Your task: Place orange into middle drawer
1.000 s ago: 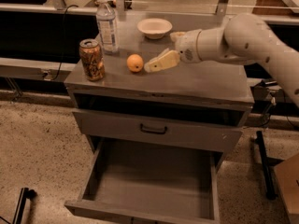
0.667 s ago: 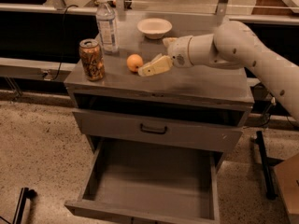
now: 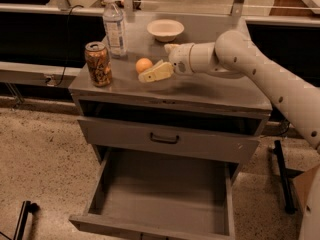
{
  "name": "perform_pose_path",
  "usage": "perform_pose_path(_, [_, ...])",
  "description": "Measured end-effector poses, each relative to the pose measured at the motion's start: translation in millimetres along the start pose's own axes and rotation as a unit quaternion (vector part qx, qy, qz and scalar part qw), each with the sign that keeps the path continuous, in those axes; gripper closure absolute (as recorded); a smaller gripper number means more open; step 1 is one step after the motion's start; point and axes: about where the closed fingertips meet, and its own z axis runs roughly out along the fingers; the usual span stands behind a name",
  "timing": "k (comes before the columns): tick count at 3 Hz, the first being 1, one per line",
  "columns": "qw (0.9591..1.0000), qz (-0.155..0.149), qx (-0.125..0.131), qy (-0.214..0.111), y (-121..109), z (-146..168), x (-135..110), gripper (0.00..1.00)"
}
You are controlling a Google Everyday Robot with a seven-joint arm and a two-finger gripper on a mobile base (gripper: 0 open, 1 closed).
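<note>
1. The table (image 3: 215, 91) is a grey cabinet, and everything that matters sits on its top. Below the front edge, the drawer with the black handle (image 3: 165, 139) is closed.
2. The middle drawer (image 3: 165, 194) is pulled well out past the front edge, its floor bare. The place to put the fruit is ready, so I judge that opening it is done.
3. The arm (image 3: 260, 74) reaches in from the right edge across the top.
4. The gripper (image 3: 147, 75) lies low over the left half of the top, just beside the orange on its right and front. It is released, but I cannot tell whether it touches the fruit.
5. The water bottle (image 3: 114, 26) and white bowl (image 3: 165, 29) stand toward the back edge, and the soda can (image 3: 98, 64) by the left edge.
6. The orange (image 3: 144, 65) rests on the left half of the top, between can and gripper, nearer the front edge than the back. It is small, round, smooth and likely to roll. By my judgement the grasp, lift, carry and release are all left.
</note>
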Motion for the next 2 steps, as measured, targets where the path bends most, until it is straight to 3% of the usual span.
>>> perform_pose_path(1, [1.0000, 0.000, -0.004, -0.007, -1.5, 16.9, -0.3, 0.02])
perform_pose_path(2, [1.0000, -0.002, -0.007, -0.005, -0.3, 28.4, 1.7, 0.20])
